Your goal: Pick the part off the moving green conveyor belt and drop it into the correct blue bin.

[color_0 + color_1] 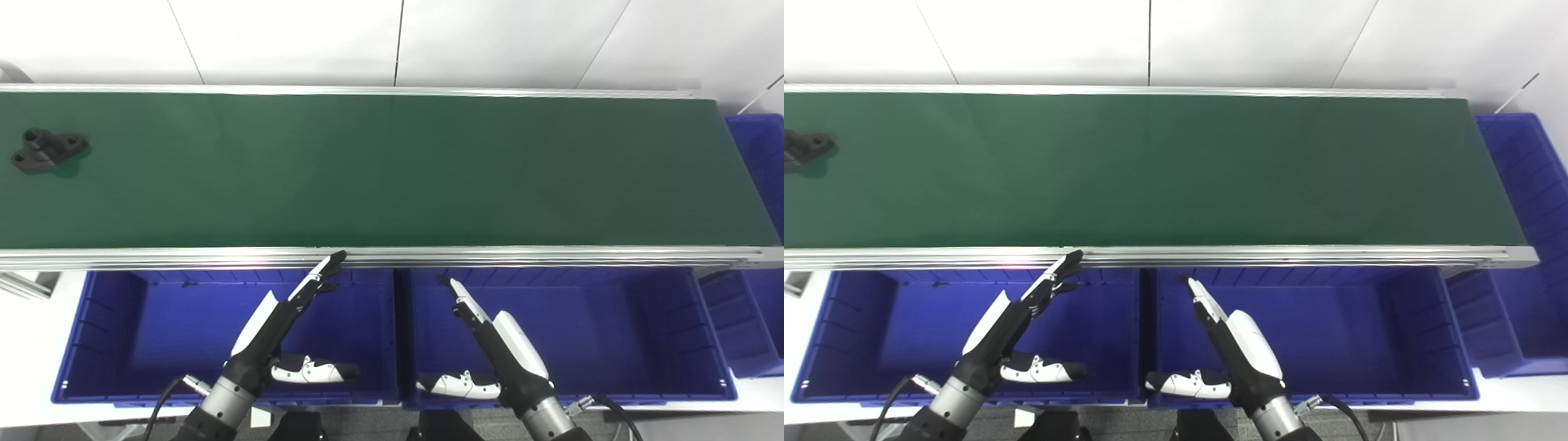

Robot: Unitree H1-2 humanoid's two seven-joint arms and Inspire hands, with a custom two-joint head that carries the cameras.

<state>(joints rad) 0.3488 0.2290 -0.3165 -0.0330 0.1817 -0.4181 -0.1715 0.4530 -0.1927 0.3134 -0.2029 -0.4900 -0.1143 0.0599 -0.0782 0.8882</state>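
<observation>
A black bracket-like part [48, 149] with round holes lies on the green conveyor belt [392, 171] at its far left end; in the right eye view it is cut by the left edge [805, 149]. My left hand [278, 327] is open and empty above the left blue bin [122, 343], fingers stretched toward the belt's near rail. My right hand [490, 340] is open and empty above the middle blue bin [612, 331]. Both hands are far from the part.
The belt's aluminium near rail [490, 256] runs just above the bins. A third blue bin [759, 257] stands at the right end of the belt. A white wall rises behind the belt.
</observation>
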